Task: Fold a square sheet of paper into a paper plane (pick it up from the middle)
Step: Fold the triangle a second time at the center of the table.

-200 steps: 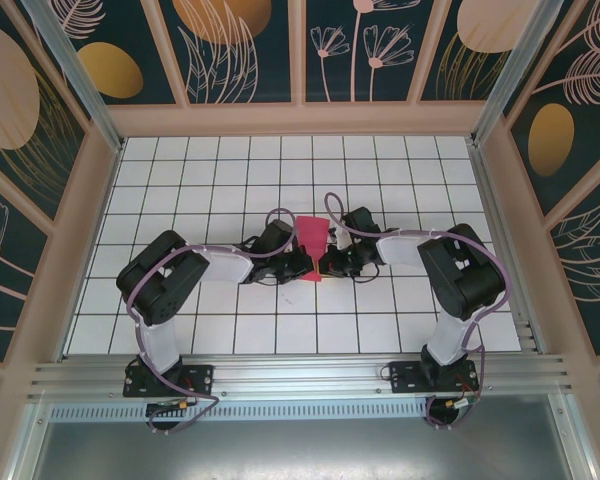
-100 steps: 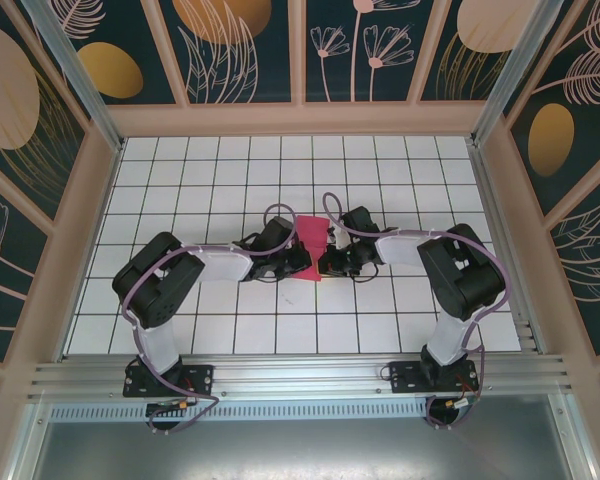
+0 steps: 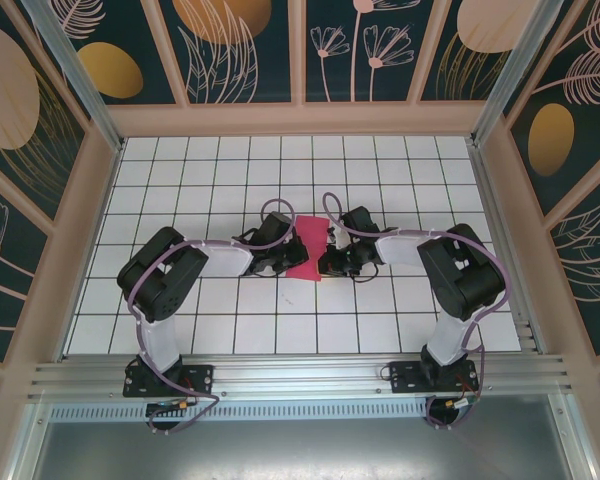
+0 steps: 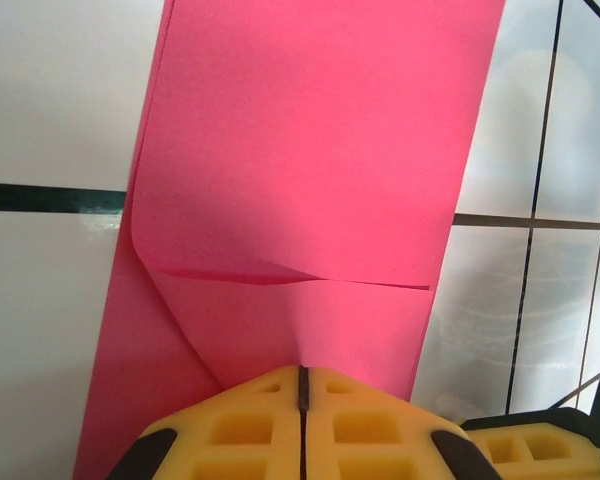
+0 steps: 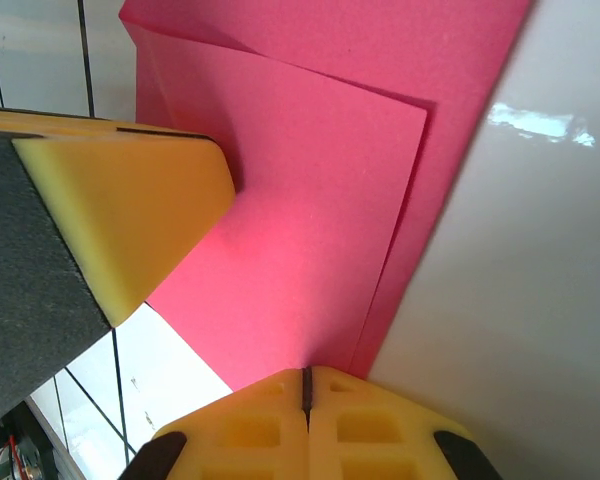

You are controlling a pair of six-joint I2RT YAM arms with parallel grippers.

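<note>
- Seen from above, your two arms meet near the middle of the white gridded table [image 3: 180,190], with the magenta-pink sheet of paper [image 3: 310,250] between them.
- The sheet of paper is folded into a narrow strip of layered flaps. It sits slightly slanted, over the tiles at the table's centre.
- Your left gripper [image 4: 302,372] has its yellow foam fingers pressed together, with only a thin dark seam between them. They rest on top of the paper, just below a soft crease running across the strip.
- Your right gripper [image 5: 306,375] is closed just as tightly, its fingers clamped on the edge of the upper folded layer.
- From the right wrist, one yellow finger [image 5: 120,210] of the left gripper lies at the paper's left side.
</note>
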